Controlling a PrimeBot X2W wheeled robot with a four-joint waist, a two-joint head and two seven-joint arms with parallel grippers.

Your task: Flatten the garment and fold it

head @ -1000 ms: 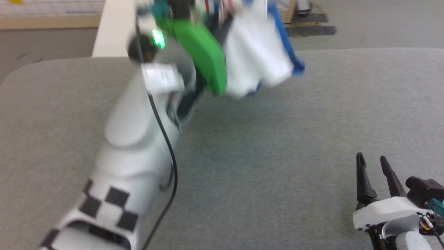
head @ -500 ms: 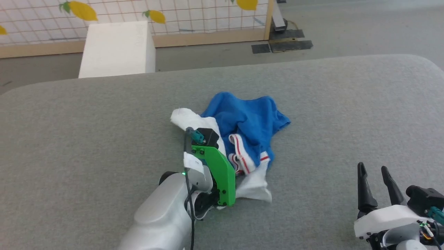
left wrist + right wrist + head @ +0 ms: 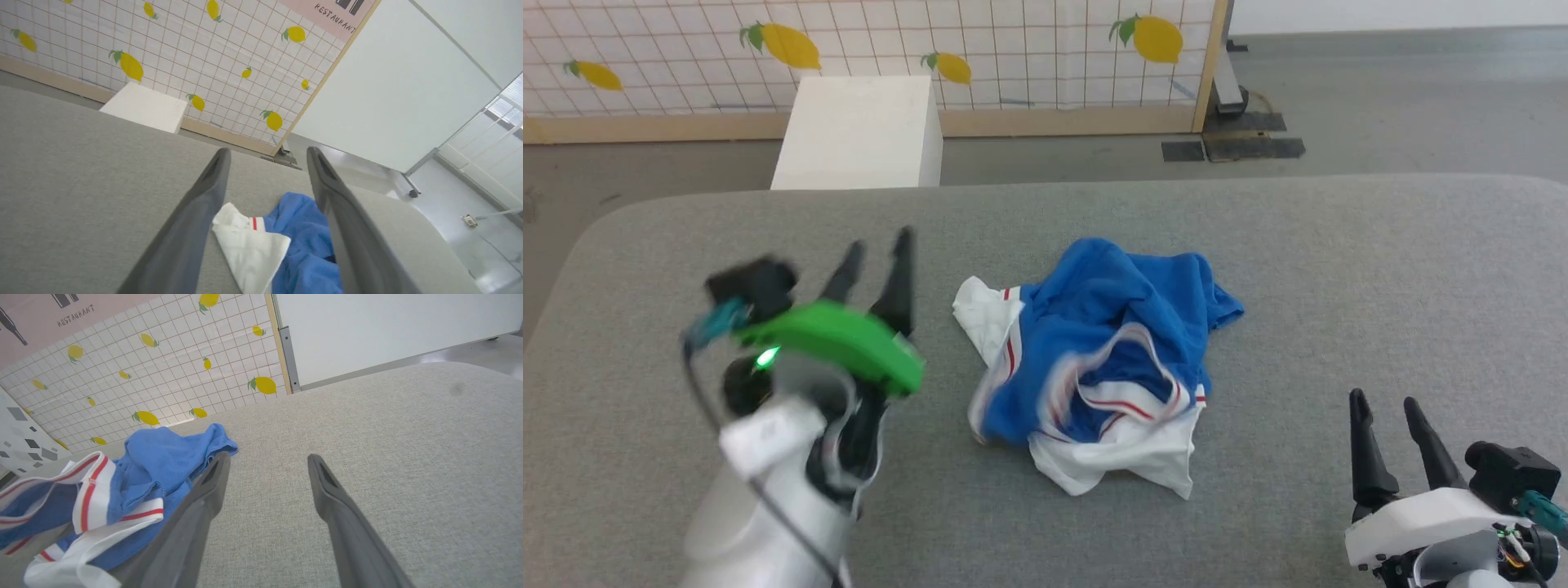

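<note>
Blurred: left hand (image 3: pixel 879 241) in the head view is smeared, its green bracket and dark fingers soft-edged; the striped trim at the middle of the shirt (image 3: pixel 1094 359) is smeared too.
Cut off: right hand (image 3: pixel 1382 400) sits at the lower right of the head view, its wrist clipped by the bottom edge; the left forearm runs off the bottom at lower left.
Hidden: the shirt is bunched, so much of it is folded under itself and I cannot tell which side faces up. In the left wrist view it runs off the bottom edge and partly behind one finger. In the right wrist view it is cut by the left edge.
Shirt: a crumpled heap at the centre of the head view, lying on the table (image 3: pixel 1339 261) — blue on top, white cloth at its left and lower edges, red-and-white stripes between.
Left hand: fingers spread wide, nothing between them; left of the shirt and apart from it.
Right hand: fingers spread wide, gripping nothing; lower right, apart from the shirt.
Table: grey woven cover, rounded far corners.
Room: grey floor (image 3: pixel 1380 98) beyond the table; a white box (image 3: pixel 858 131) at upper left; behind it a white-tiled wall (image 3: pixel 1029 41) with yellow lemons — a wooden post (image 3: pixel 1207 65) ends it.
</note>
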